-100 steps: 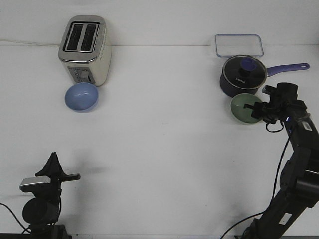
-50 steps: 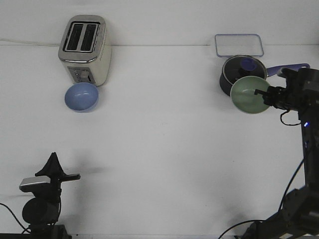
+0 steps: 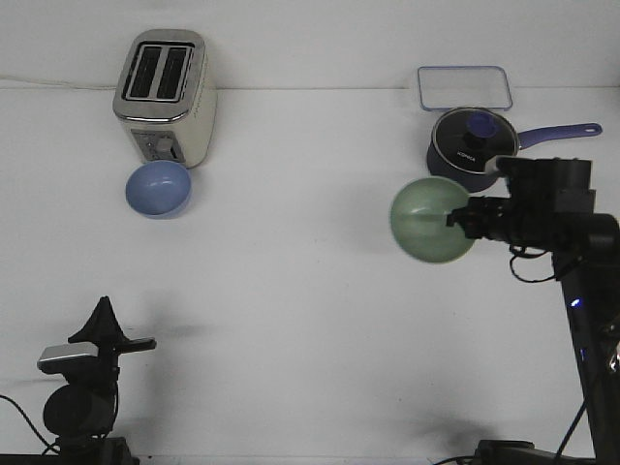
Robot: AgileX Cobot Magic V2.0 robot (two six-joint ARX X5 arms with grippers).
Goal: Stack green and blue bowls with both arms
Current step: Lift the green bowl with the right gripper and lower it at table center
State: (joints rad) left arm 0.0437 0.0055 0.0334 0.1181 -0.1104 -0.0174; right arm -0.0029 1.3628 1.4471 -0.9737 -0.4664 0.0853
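The pale green bowl (image 3: pixel 431 219) is held in the air right of centre, tilted so its opening faces the camera. My right gripper (image 3: pixel 463 219) is shut on its right rim. The periwinkle blue bowl (image 3: pixel 158 188) sits upright on the table at the far left, just in front of the toaster. My left gripper (image 3: pixel 101 326) rests low at the near left, far from both bowls, pointing up; its fingers are shut on nothing.
A cream toaster (image 3: pixel 165 96) stands at the back left. A dark navy saucepan with a glass lid (image 3: pixel 469 145) sits at the back right, behind the right arm. A clear rectangular lid (image 3: pixel 464 87) lies behind the pan.
My right gripper has lifted the green bowl off the table in front of the saucepan and carried it left and higher, the bowl tilting toward the camera. The left arm and blue bowl have not moved.
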